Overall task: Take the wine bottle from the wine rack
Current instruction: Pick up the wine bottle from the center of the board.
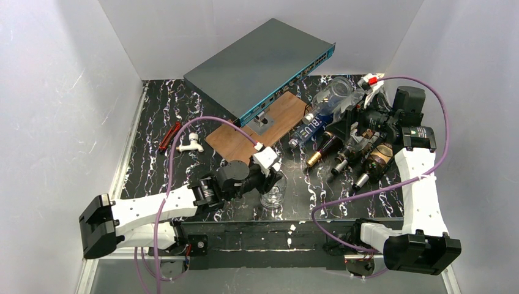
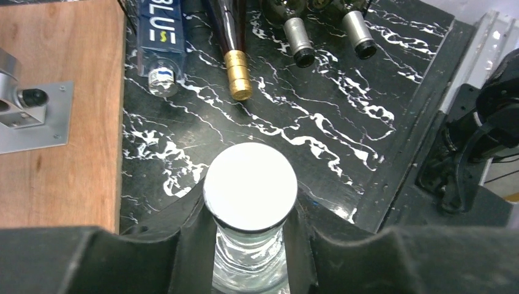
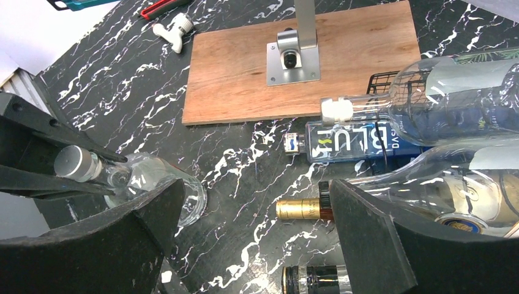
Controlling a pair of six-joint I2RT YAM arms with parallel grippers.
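My left gripper (image 1: 269, 174) is shut on the neck of a clear glass bottle (image 1: 273, 195) with a silver cap (image 2: 250, 187). The bottle's base is down at the table near the front edge, apart from the rack. It also shows in the right wrist view (image 3: 153, 184). The black wire wine rack (image 1: 354, 116) stands at the right back, with its grid end (image 3: 379, 81) in view, and holds several lying bottles. Among them are a blue-labelled one (image 3: 349, 141) and a gold-capped one (image 3: 297, 208). My right gripper (image 3: 257, 239) is open and empty above the rack's bottle necks.
A brown wooden board (image 1: 269, 125) carries a grey network switch (image 1: 257, 64) at the back centre. A red tool (image 1: 168, 136) and a small white part (image 1: 191, 144) lie at the left. White walls close in on both sides.
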